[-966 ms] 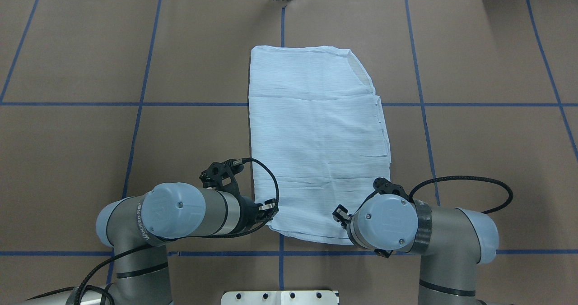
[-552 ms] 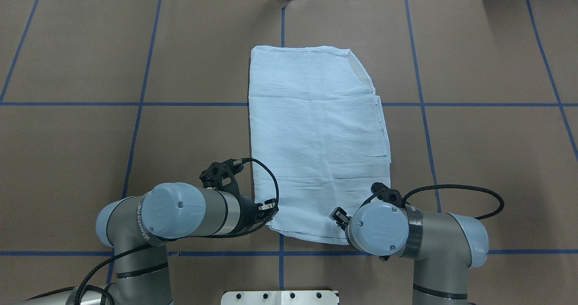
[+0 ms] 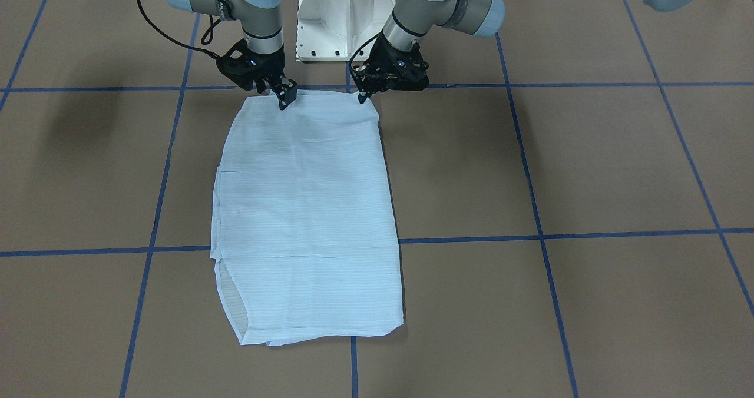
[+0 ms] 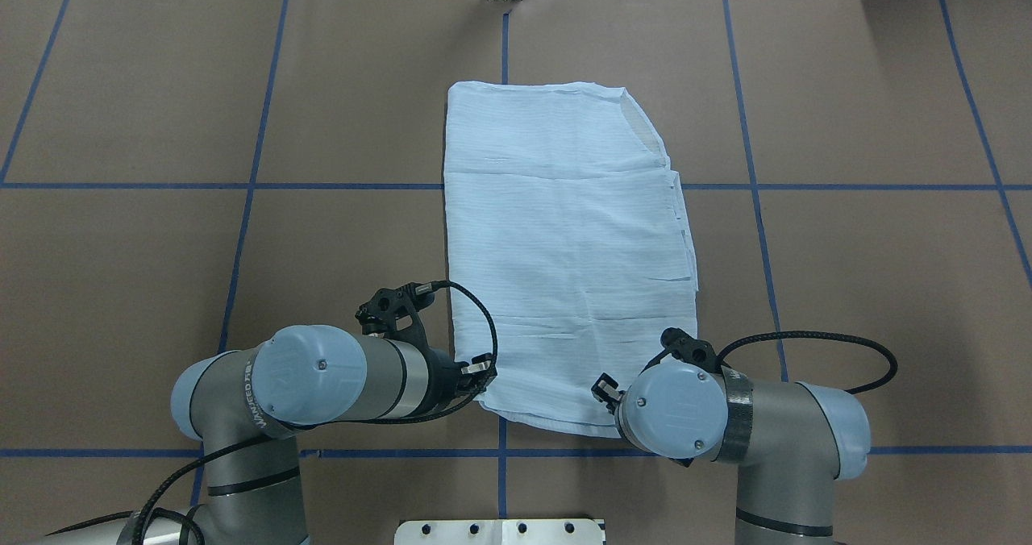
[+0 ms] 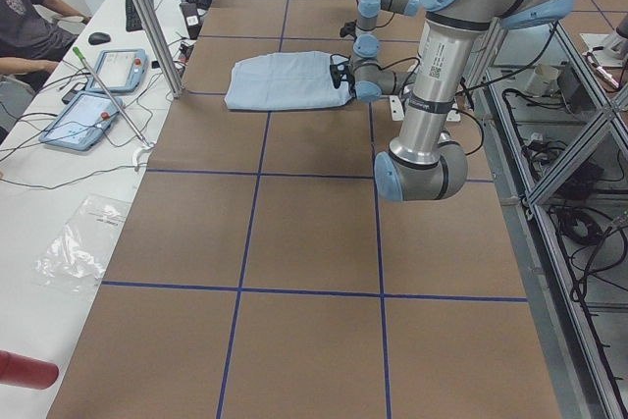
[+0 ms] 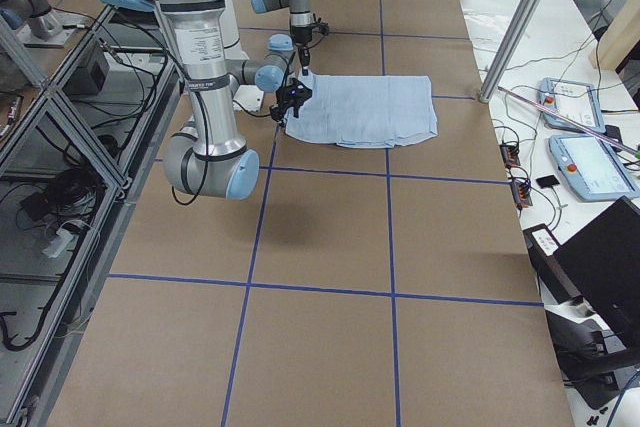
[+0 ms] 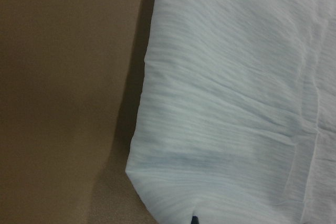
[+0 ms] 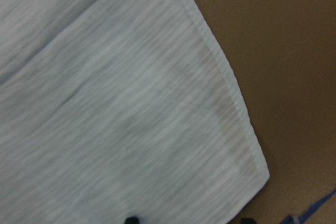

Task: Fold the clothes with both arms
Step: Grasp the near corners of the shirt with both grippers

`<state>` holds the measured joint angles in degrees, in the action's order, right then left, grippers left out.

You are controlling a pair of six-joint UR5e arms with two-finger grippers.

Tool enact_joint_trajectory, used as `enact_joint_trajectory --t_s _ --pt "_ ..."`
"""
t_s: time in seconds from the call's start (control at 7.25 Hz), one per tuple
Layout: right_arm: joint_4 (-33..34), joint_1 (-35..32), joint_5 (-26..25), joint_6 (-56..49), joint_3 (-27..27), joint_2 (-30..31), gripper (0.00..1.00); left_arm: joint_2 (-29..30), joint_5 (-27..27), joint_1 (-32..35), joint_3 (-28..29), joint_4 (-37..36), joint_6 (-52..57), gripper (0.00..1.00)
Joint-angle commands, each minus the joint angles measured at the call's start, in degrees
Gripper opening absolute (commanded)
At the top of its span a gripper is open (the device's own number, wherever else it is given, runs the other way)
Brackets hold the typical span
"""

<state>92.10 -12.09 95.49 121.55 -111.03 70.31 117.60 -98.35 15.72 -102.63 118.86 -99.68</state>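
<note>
Folded shirt point(image 4: 564, 247) lies flat mid-table point(image 4: 846, 287). Right gripper point(image 3: 285, 99), jaws apart, and left gripper point(image 3: 361, 96), jaws shut, are stationed at its near corners, evidently to lift that hem for folding

Seen from overhead, the light blue, finely striped shirt point(image 4: 564, 247) lies flat mid-table, folded into a long panel running 12 to 6 o'clock, its 3 o'clock edge stepped and uneven. The grey left arm point(image 4: 322, 380) reaches in from 7 o'clock, with the left gripper point(image 3: 361, 95) at one near hem corner. The right arm point(image 4: 766, 428) reaches in from 5 o'clock, the right gripper point(image 3: 285, 99) parted over the other.
</note>
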Motion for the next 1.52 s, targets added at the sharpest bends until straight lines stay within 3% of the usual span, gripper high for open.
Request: enact_joint_trajectory --t_s 0.0,0.28,0.69,1.1,1.38 --pt "0.0 -0.3 0.3 -0.2 -0.4 -0.1 0.11 0.0 0.0 0.2 0.0 0.1 0.0 0.0" --pt "0.1 -0.5 0.2 0.4 -0.7 -0.3 0.0 0.0 0.0 0.2 0.0 0.1 0.0 0.0" --pt "0.1 -1.5 1.1 0.0 -3.1 -0.2 0.0 0.2 -0.1 0.3 -1.3 0.0 0.0 0.0" --pt "-0.2 -1.5 4.0 -0.4 -7.0 0.7 0.0 -0.3 -0.4 -0.5 -10.1 -9.4 0.0 0.0" --pt "-0.3 0.5 4.1 -0.4 -12.7 0.7 0.0 -0.2 -0.4 -3.7 -13.6 -11.4 -0.6 0.0"
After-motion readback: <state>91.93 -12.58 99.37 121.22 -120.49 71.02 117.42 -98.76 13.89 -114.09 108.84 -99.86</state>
